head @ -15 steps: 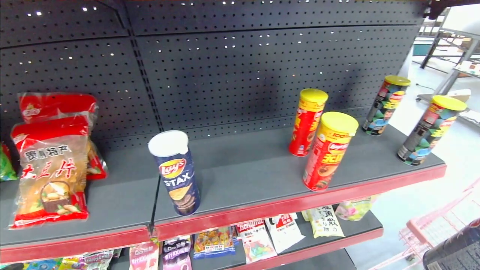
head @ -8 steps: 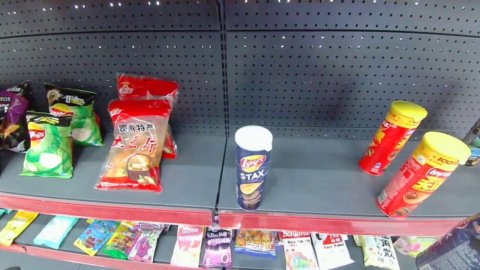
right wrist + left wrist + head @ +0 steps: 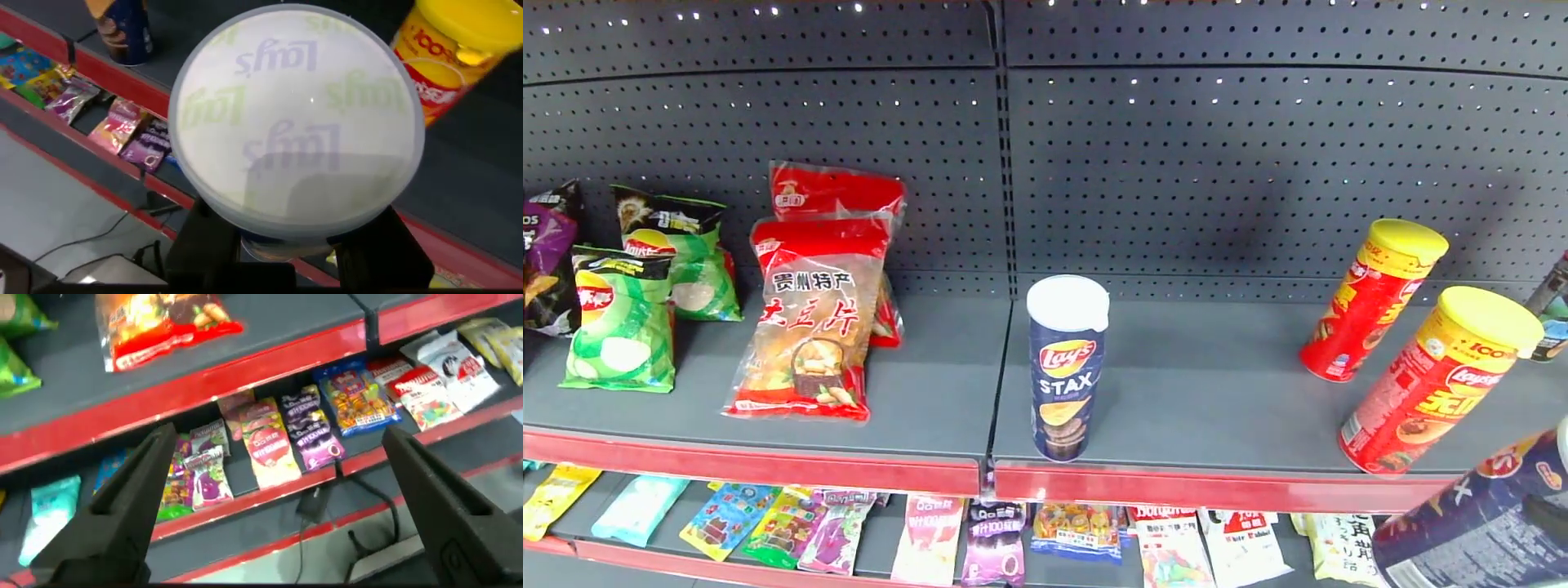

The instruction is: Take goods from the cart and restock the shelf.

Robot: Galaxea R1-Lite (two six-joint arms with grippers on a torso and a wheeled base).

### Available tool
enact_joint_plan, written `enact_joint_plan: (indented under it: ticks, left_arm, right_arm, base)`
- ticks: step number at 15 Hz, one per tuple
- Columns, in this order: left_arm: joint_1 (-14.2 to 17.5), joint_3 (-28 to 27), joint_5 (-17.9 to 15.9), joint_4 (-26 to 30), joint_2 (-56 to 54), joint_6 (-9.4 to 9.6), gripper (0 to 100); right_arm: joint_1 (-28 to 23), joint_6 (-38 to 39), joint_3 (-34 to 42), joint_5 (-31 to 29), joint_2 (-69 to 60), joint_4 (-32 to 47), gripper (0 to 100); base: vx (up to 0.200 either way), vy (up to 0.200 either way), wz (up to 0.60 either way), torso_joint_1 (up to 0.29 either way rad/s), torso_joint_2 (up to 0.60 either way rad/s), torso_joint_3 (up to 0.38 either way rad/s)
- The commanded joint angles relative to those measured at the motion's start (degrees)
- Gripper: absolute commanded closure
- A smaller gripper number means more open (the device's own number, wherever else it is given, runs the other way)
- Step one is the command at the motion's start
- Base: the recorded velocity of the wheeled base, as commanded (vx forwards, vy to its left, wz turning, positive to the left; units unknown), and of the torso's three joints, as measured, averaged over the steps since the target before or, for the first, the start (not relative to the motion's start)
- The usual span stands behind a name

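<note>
Restocking needs the blue can (image 3: pixel 1478 523) upright, so my right gripper (image 3: pixel 298 245) clamps its body near the shelf (image 3: pixel 1217 400) front edge, while my left gripper (image 3: pixel 278 437) gapes empty.

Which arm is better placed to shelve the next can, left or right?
Right. The right hand holds a white-lidded blue can by the shelf's front edge; the left hand is open and empty, facing lower shelves.

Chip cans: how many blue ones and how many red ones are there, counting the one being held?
Blue cans: 2, the shelf blue can and the held blue can
Red cans: 2, the back red can and the front red can
Total: 4
</note>
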Motion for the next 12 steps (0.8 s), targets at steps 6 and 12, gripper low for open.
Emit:
enact_joint_plan:
  ticks: [6,12]
  left_arm:
    - [0.0,3.7,1.2,-9.3,-4.1,-5.44,0]
    - [0.0,8.7,1.8,-14.4,-4.1,-5.26,0]
  right_arm:
    - [10.6,1.1,-21.1,1.7,29.0,-0.4,100]
    - [14.7,1.4,-28.9,1.4,47.2,-12.0,100]
  base:
    - [0.0,0.0,0.0,0.0,0.0,0.0]
    - [0.0,0.0,0.0,0.0,0.0,0.0]
